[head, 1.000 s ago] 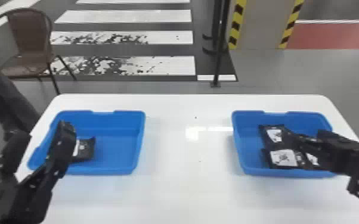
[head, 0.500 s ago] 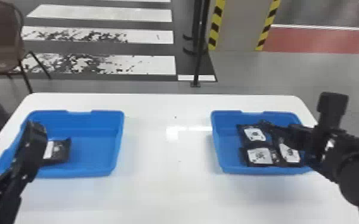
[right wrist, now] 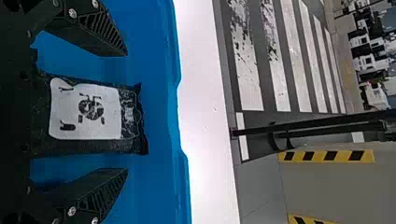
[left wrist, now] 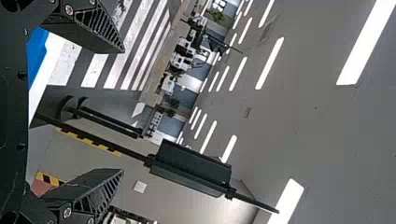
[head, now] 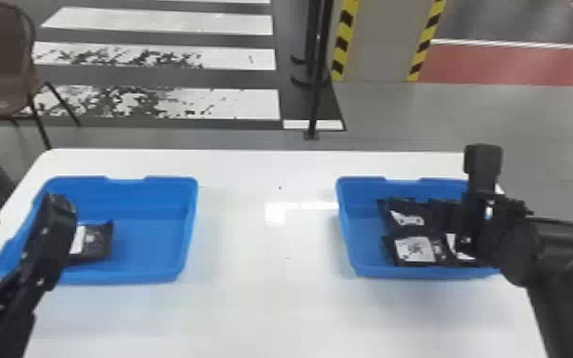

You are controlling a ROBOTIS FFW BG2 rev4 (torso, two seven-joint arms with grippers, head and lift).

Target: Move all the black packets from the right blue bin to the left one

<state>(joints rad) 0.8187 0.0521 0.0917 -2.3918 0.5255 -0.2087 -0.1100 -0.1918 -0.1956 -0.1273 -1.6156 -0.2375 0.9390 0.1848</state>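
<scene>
Black packets (head: 414, 251): at least three, white-labelled, lying in the right blue bin (head: 360, 238); one further in the left blue bin (head: 152, 233). Right gripper (head: 480, 219): at the right bin, fingers spread either side of a packet. Left gripper (head: 21, 212): by the left bin, fingers spread. Worktop (head: 261, 314): white, bearing both bins.

a shift inward
we've moved our right end effector (head: 461, 223) leftward over the right blue bin (head: 358, 259) and turned our head view right.
</scene>
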